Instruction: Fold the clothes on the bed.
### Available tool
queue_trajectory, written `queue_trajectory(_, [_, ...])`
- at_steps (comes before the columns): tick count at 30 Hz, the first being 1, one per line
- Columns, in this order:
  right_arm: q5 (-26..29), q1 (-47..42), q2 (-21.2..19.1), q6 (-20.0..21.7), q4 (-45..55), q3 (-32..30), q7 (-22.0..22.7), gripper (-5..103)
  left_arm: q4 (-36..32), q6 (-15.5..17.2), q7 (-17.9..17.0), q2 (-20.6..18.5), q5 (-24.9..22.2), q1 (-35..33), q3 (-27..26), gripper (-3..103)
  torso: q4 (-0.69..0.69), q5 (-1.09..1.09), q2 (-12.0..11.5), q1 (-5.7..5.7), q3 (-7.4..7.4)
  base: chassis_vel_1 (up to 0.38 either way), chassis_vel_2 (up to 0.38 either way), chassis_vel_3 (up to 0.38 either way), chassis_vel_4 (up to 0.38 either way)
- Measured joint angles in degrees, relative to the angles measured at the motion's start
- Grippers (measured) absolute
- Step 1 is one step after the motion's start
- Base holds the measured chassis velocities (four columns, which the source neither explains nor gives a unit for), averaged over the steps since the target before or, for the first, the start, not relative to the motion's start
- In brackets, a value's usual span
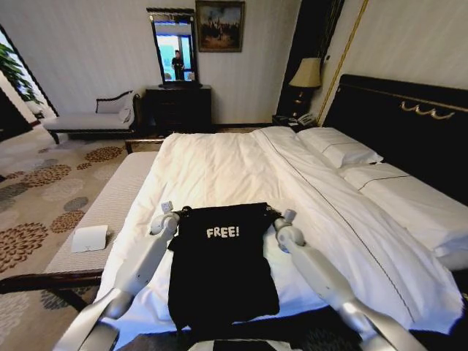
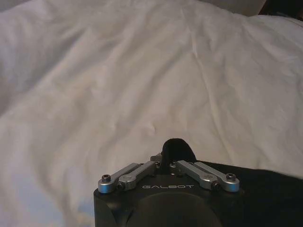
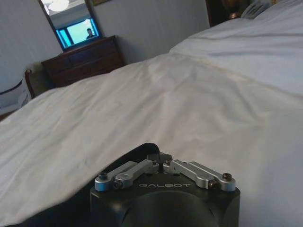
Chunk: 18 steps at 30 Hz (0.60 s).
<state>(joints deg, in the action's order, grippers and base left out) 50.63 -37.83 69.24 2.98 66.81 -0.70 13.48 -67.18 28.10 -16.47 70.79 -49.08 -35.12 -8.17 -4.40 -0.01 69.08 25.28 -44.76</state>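
One black T-shirt (image 1: 221, 270) on one bed (image 1: 219, 168), both tools (image 1: 168, 212) (image 1: 285, 217) pinching it.

Upper centre: dark wooden dresser (image 1: 178, 108) under a tall mirror (image 1: 174, 48), framed painting (image 1: 219, 25) just right of it. Upper left: pale chaise longue (image 1: 91, 119) on patterned carpet (image 1: 40, 191). Lower left: striped bench (image 1: 110, 207) carrying a white card (image 1: 90, 238); upper right: lit bedside lamp (image 1: 306, 75).

A hotel-style bedroom: large white bed (image 1: 219, 172), dark headboard (image 1: 409, 121), bedside lamp (image 1: 306, 74), dresser (image 1: 178, 108) with mirror (image 1: 174, 48), patterned carpet (image 1: 44, 197).
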Motion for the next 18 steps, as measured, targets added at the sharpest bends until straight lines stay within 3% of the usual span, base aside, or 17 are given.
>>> queue_trajectory(8, [-5.6,4.9,6.0,-2.9,-12.9,1.7,-2.0,0,6.6,-1.1,0.2,3.5,2.4,2.1,-1.1,1,-0.01,0.00,0.0,0.00,0.00,0.000,0.000,0.000,0.000])
queue_trajectory(18, [-6.2,7.2,7.9,-3.7,-18.2,-0.1,-0.2,0,10.5,-1.2,0.6,4.3,2.6,3.2,-4.8,1,-0.03,0.00,0.0,-0.01,0.01,0.000,0.000,0.000,0.000])
